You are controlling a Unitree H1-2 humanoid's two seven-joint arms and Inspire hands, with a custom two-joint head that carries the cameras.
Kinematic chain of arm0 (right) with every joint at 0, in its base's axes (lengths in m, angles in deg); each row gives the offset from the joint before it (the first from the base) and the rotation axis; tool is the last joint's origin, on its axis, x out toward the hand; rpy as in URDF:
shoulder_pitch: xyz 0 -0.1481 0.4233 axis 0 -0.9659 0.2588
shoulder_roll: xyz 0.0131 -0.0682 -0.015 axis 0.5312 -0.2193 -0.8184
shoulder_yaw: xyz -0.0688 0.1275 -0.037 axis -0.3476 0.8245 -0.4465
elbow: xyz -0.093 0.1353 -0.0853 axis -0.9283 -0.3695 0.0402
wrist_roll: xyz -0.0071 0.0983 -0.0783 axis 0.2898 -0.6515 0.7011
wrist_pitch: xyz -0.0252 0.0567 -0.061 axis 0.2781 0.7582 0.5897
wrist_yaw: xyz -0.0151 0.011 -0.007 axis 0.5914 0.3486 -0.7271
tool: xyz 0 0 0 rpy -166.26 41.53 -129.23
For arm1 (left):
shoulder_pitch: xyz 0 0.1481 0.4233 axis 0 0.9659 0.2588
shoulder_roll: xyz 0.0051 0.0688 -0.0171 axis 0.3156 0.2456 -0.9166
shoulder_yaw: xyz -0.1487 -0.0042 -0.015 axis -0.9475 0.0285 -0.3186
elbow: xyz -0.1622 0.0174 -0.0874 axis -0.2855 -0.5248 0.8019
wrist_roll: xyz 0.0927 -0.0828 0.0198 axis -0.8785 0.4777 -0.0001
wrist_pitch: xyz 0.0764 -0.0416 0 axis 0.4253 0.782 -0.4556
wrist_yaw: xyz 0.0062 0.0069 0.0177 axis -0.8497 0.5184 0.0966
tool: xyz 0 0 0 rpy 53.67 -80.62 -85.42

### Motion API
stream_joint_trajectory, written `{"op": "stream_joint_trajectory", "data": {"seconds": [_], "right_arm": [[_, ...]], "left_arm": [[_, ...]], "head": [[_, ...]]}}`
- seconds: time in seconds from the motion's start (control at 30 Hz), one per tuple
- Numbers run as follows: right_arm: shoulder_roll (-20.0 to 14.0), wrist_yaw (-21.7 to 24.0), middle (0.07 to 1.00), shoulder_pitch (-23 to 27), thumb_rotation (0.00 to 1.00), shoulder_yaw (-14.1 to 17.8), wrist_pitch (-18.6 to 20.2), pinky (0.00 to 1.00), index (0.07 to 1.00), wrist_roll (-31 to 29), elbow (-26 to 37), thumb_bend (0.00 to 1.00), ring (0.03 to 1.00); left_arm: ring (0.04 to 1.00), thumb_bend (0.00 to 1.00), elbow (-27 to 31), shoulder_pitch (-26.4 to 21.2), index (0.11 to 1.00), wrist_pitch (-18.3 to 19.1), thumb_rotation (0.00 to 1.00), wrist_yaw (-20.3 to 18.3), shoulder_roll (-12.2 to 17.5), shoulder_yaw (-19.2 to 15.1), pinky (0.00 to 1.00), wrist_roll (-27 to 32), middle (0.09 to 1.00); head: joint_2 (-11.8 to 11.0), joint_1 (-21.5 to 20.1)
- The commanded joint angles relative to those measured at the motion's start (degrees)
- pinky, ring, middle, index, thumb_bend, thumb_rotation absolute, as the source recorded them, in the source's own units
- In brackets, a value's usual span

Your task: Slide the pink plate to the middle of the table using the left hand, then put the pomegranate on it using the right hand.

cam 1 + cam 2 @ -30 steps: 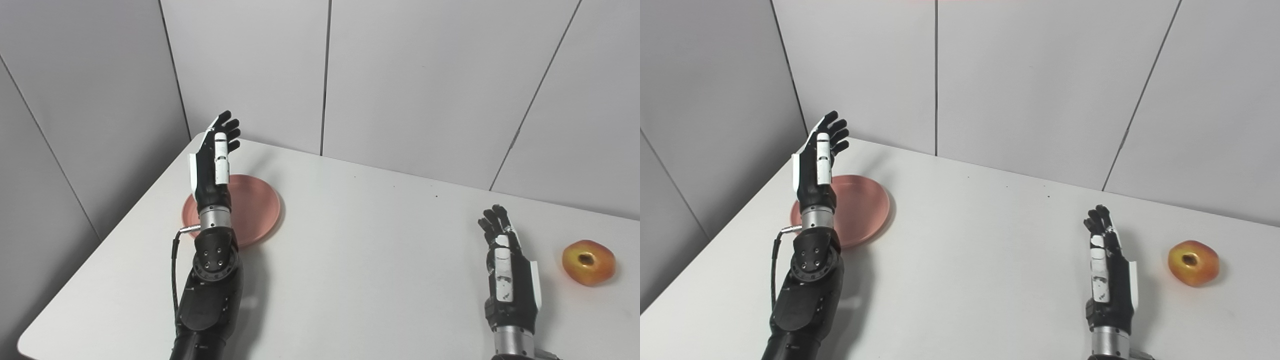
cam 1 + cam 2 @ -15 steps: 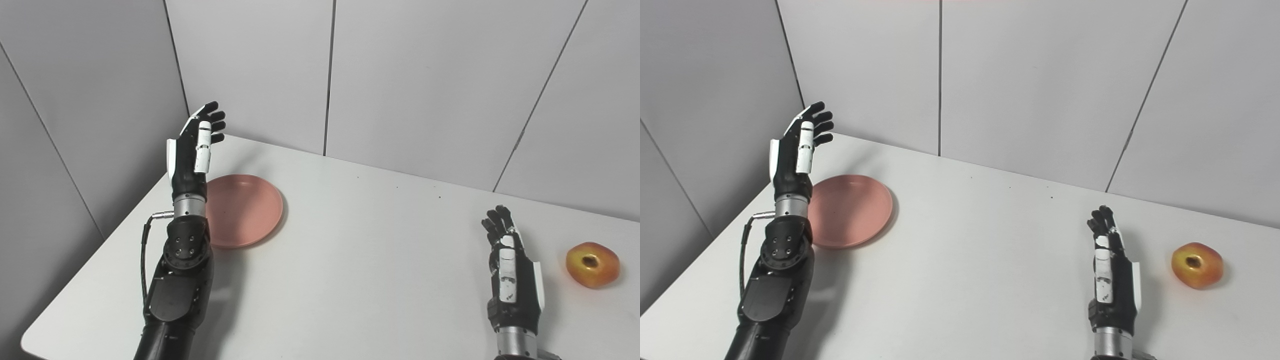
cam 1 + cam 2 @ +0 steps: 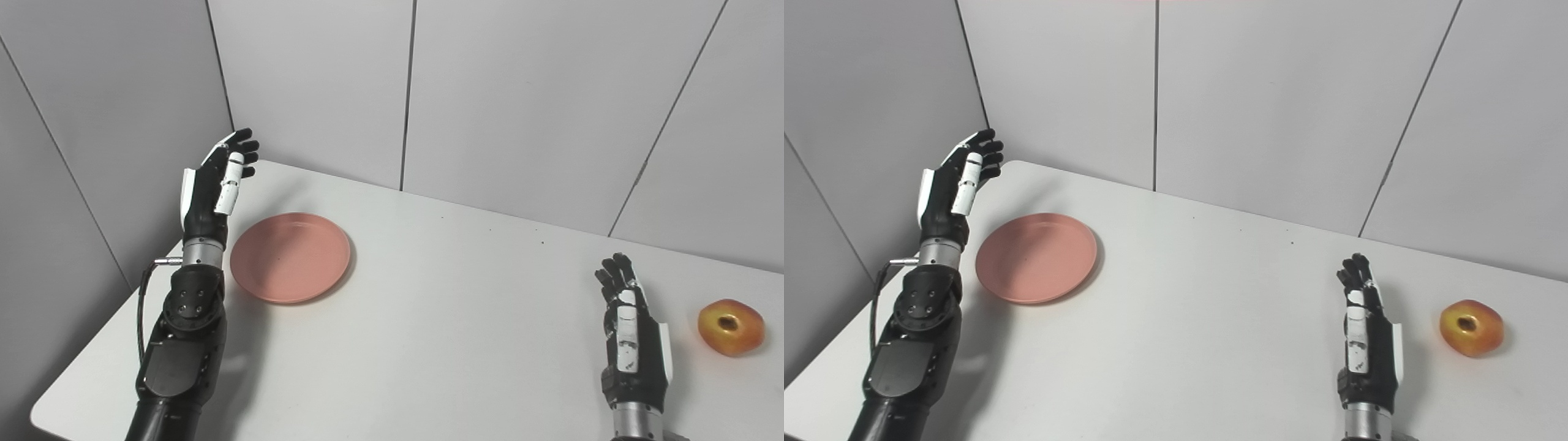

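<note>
The left hand (image 3: 211,190) is open beside the pink plate (image 3: 291,257) at the table's left end, ready to push it toward the middle, while the open right hand (image 3: 631,334) waits near the pomegranate (image 3: 731,326).

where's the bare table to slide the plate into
The widest bare stretch lies between the pink plate and the right hand, across the table's middle. The near strip between both forearms is bare too. Tight spots: the left hand just left of the plate, and the pomegranate beside the right hand.
</note>
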Motion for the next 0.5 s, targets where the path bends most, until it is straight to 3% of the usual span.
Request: {"op": "stream_joint_trajectory", "data": {"seconds": [0.0, 0.13, 0.27, 0.47], "right_arm": [[-1.0, 0.8, 0.914, -2.7, 0.90, 0.5, -0.3, 1.00, 0.911, -0.1, -2.4, 0.57, 0.920], [-1.0, 0.6, 0.912, -2.7, 0.91, 0.4, -0.2, 1.00, 0.909, 0.1, -2.5, 0.58, 0.920], [-1.1, 0.8, 0.914, -2.7, 0.90, 0.4, 0.3, 1.00, 0.908, 0.0, -2.2, 0.59, 0.922], [-1.3, 1.1, 0.919, -2.8, 0.90, 0.3, -0.2, 1.00, 0.914, -0.2, -2.5, 0.58, 0.926]], "left_arm": [[0.774, 0.26, 0.0, -0.8, 0.769, -1.4, 0.89, -1.0, 2.2, -0.6, 0.74, 0.8, 0.776], [0.774, 0.25, -3.9, -1.2, 0.760, -3.9, 0.93, -1.2, 2.0, -1.3, 0.74, 2.0, 0.771], [0.772, 0.28, -7.7, -2.1, 0.763, -5.8, 0.84, -1.8, 1.3, -2.1, 0.73, 4.9, 0.776], [0.768, 0.28, -12.4, -3.0, 0.762, -8.0, 0.87, -0.9, 1.5, -1.9, 0.72, 4.7, 0.777]], "head": [[0.0, 0.1], [0.1, 0.1], [0.3, 0.1], [0.1, 0.2]]}}
